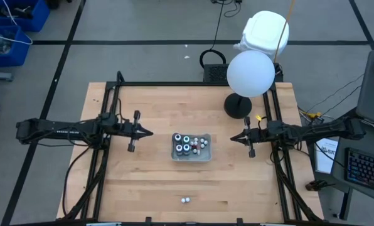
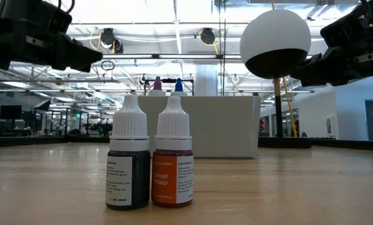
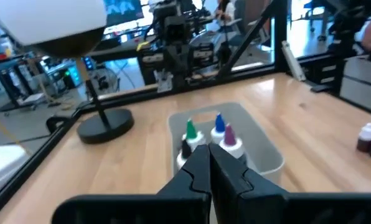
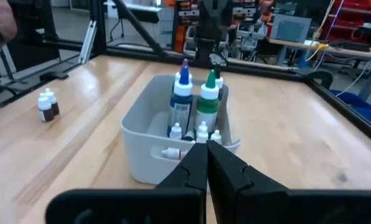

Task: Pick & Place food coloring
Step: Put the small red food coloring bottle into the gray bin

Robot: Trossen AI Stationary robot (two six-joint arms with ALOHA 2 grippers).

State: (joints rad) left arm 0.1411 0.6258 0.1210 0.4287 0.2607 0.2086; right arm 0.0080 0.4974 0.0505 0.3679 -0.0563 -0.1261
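Observation:
Two tiny food coloring bottles (image 1: 185,200) with white caps stand side by side on the table near its near edge; the low view shows one dark and one orange (image 2: 149,164). More small white-capped bottles (image 4: 201,132) sit in the grey tray (image 1: 191,156) at the table's middle, one lying on its side (image 4: 167,152). My left gripper (image 1: 151,132) hovers shut to the left of the tray, pointing at it. My right gripper (image 1: 231,139) hovers shut to the tray's right, also pointing at it. Neither touches anything.
Taller bottles with blue, green and purple tips (image 4: 184,93) stand in the tray. A white globe lamp (image 1: 250,73) on a black round base (image 1: 238,105) stands at the far right of the table. Black frame rails (image 1: 105,150) run along the table's sides.

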